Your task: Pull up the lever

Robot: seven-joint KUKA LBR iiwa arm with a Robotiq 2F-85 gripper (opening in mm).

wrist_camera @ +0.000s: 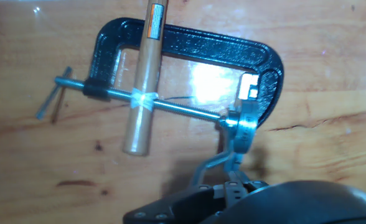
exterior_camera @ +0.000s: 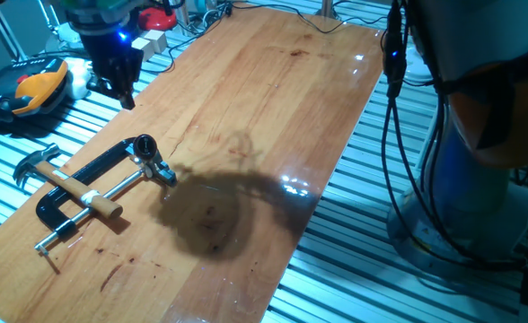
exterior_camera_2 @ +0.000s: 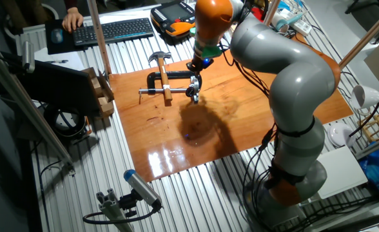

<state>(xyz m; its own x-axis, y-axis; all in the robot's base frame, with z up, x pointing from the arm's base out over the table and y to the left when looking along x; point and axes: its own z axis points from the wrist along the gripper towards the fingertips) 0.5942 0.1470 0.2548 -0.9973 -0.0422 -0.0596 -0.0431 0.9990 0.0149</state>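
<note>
Lever: slim curved silver metal, low in the hand view, bending down from the chrome head toward the dark tool body; tip not clear.
Chrome head: shiny, rounded, at the end of the threaded rod, against one jaw of the clamp.
Clamp: black C-shaped frame, pebbled cast finish, flat on the counter.
Rod: thin silver screw through the clamp's open side, with a short cross pin at the far end.
Hammer: pale smooth wooden shaft lying across the rod and the frame, steel claw head just beyond the clamp.
Counter: glossy reddish-brown wood planks, visible grain, bright glare spots, a dark shadow patch beside the clamp.
Tool: black, with a blue light on the wrist, hanging above the counter just past the clamp, apart from the lever; how far open, cannot tell; nothing visibly held.
Arm: smooth grey rounded links with orange bands, arching over the counter.
Slatted metal bench: ribbed silver aluminium under and around the counter.
</note>
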